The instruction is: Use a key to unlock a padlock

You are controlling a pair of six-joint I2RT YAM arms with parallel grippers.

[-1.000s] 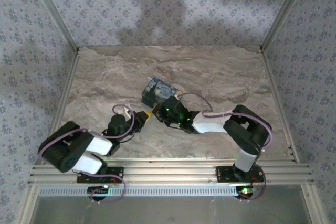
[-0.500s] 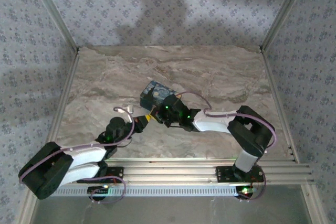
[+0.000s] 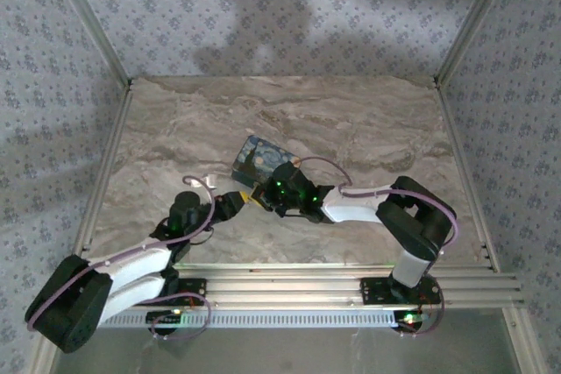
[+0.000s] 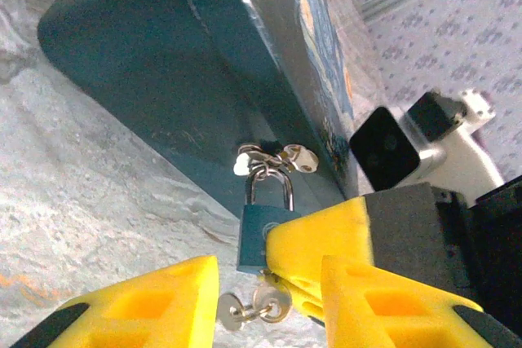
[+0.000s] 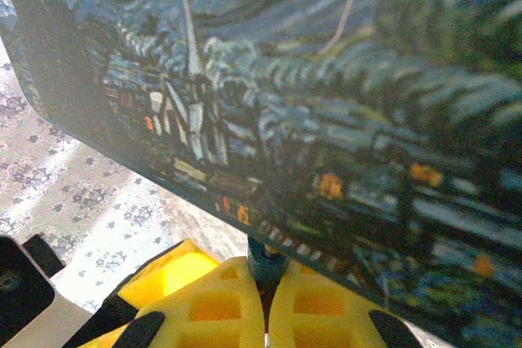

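Now | padlock point(image 4: 259, 238) hangs from box point(image 4: 163, 63) hasp, right jaws clamped on its body | left jaws parted around key point(image 4: 263, 306) just beneath | close squarely on the key's bow, then turn gently while you hold the padlock steady

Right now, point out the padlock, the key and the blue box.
padlock point(image 4: 252, 239): left wrist view, on its teal body below the shackle.
key point(image 4: 232, 310): left wrist view, on its silver head.
blue box point(image 4: 155, 63): left wrist view, on its dark side wall.
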